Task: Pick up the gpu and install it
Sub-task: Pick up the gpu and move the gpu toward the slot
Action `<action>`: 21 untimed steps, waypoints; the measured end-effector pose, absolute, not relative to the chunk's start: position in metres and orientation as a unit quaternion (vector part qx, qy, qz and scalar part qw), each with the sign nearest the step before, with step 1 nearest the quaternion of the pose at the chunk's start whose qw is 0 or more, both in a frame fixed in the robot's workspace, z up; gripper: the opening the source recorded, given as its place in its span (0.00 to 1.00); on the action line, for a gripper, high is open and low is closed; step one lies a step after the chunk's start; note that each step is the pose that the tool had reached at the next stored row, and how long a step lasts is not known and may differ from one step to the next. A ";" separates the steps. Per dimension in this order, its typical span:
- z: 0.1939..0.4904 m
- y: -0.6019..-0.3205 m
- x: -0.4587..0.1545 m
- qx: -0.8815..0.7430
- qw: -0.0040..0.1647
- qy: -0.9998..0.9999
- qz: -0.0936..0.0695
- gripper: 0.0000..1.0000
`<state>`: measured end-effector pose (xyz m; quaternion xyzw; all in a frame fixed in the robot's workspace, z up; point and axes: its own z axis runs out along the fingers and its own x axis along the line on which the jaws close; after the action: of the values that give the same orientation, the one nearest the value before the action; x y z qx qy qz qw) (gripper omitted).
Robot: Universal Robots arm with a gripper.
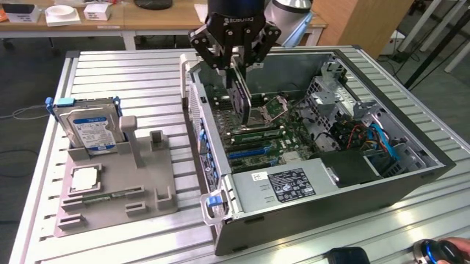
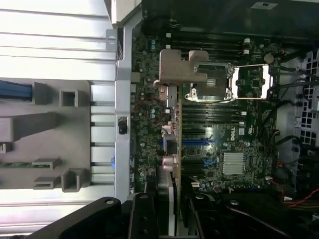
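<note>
The claw [image 1: 236, 60] is pinching the gpu [image 1: 241, 94] by its upper edge, one finger on each flat face. The card hangs upright and on edge, its lower part already inside the open computer case [image 1: 411, 159]. In the exterior view it is at about 10 o'clock from the middle of the case, over the motherboard [image 1: 273, 147] near the processor socket. I cannot tell if its lower edge touches the board.

In the wrist view the gpu [image 2: 175, 149] shows as a thin strip running away from the claw [image 2: 169, 221], with its silver bracket [image 2: 182, 67] at the far end, just beside the socket frame [image 2: 212, 82].

The case lies on its side on the ribbed metal surface [image 1: 132, 66], with the power supply [image 1: 294, 184] at about 6 o'clock inside it. At 9 o'clock from the case stands a grey holder [image 1: 147, 190]. A hard drive [image 1: 88, 129] stands upright in it, and a processor [image 1: 85, 179] and a green memory stick [image 1: 110, 196] lie flat on it.
</note>
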<state>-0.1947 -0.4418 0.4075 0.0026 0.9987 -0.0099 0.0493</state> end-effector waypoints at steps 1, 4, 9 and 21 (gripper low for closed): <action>0.408 -0.442 -0.193 0.003 0.049 0.999 -0.011 0.30; 0.408 -0.442 -0.188 0.002 0.048 0.999 -0.014 0.30; 0.408 -0.442 -0.180 0.002 0.045 0.999 -0.023 0.30; 0.407 -0.437 -0.159 0.002 0.040 0.998 -0.045 0.30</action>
<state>-0.1592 -0.4369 0.4075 0.0019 0.9982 -0.0450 0.0404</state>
